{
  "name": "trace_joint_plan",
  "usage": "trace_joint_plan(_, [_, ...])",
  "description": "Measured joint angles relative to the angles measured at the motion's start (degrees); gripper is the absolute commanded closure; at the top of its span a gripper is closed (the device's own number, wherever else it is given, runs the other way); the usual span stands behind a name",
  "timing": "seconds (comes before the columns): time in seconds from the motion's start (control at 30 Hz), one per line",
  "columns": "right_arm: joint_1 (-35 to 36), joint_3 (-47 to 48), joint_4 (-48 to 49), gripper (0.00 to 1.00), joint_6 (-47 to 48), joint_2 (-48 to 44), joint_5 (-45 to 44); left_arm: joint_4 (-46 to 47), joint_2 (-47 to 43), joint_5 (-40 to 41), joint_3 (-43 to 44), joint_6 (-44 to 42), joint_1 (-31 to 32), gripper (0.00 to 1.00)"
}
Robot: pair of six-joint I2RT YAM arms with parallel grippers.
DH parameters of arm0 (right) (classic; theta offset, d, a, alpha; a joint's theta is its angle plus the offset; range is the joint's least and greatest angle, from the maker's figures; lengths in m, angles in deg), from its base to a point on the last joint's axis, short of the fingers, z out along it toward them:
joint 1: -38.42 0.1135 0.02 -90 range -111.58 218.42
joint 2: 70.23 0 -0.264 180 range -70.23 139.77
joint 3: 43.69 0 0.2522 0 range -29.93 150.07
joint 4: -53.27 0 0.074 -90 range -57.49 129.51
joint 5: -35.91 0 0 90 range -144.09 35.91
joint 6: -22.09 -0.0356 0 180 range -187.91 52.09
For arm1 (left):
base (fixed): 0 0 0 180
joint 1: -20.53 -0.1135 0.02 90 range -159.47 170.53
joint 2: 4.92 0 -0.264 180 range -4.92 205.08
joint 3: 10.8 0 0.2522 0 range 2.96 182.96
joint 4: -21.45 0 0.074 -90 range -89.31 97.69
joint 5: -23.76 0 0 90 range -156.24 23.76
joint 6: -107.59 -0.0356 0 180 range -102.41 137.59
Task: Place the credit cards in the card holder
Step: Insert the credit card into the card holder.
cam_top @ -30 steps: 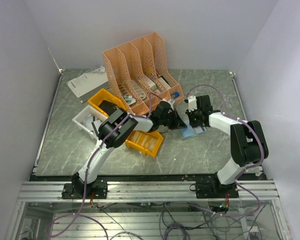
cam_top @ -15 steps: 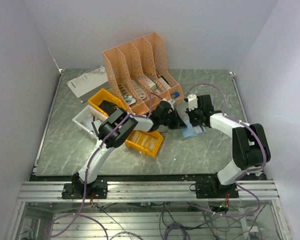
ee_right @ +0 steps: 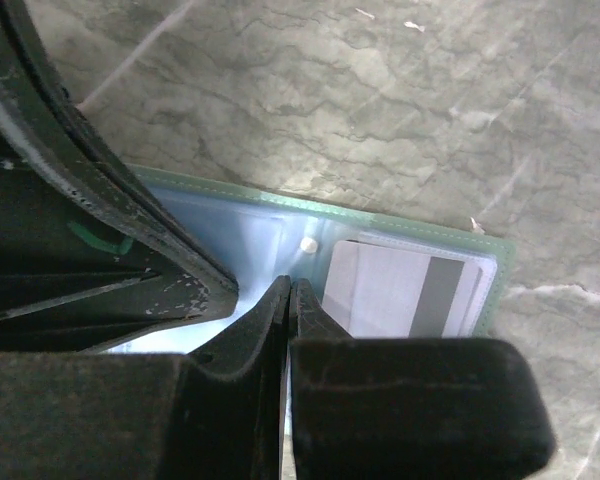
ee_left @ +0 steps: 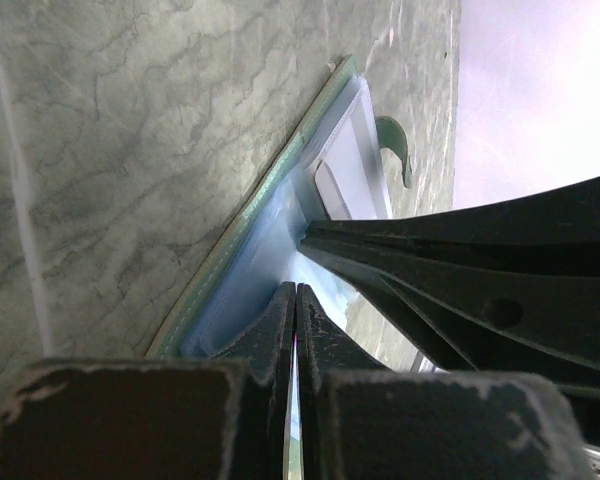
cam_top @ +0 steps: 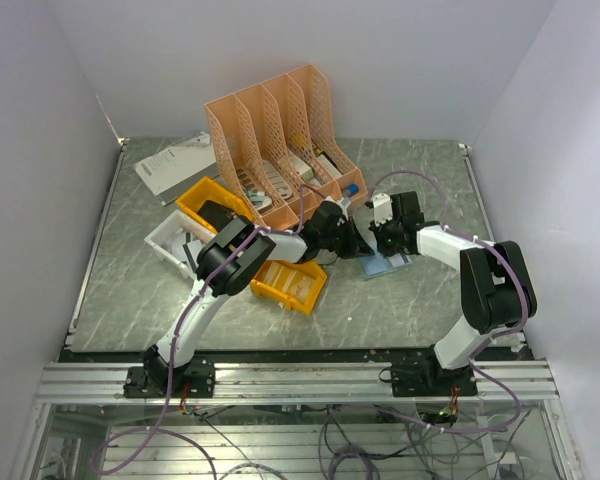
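Wide marbled table [cam_top: 140, 280] underneath it all. The peach file rack [cam_top: 270, 130] stands behind and left of the card holder [cam_top: 385, 264], and there's a yellow bin [cam_top: 290, 285] off the holder's left side. Both arms meet right over the holder. The left claw [ee_left: 295, 295] has its fingers pressed tight together, tips down on the blue lining. The right claw [ee_right: 288, 290] is squeezed closed too, on that same lining, though whether either one pinches a flap, I can't tell. The holder lies open, blue side up. One pale credit card [ee_right: 405, 290] with a dark stripe sits tucked in its pocket, just beside the little round stud [ee_right: 307, 244].
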Motion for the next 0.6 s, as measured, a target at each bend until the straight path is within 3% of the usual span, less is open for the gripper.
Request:
trace_joint_plan(0.23, [0.31,0.0,0.11,1.0,-0.15,-0.02,-3.23,-0.42,0.0,0.0,0.28,-0.13,0.0,0.92])
trace_joint_plan(0.33, [0.28,0.0,0.02,1.0,-0.02,-0.15,-2.97,-1.38,0.0,0.02,0.85,-0.9,0.0,0.84])
trace_joint_plan(0.47, [-0.57,0.0,-1.22,1.0,0.79,-2.16,0.59,-6.86,-0.04,0.52,4.13,-4.59,0.02,0.75])
trace_joint_plan(0.6, [-4.0,0.0,-3.15,0.96,2.23,-7.56,8.61,-12.55,-1.68,3.21,6.21,-9.29,0.04,0.74])
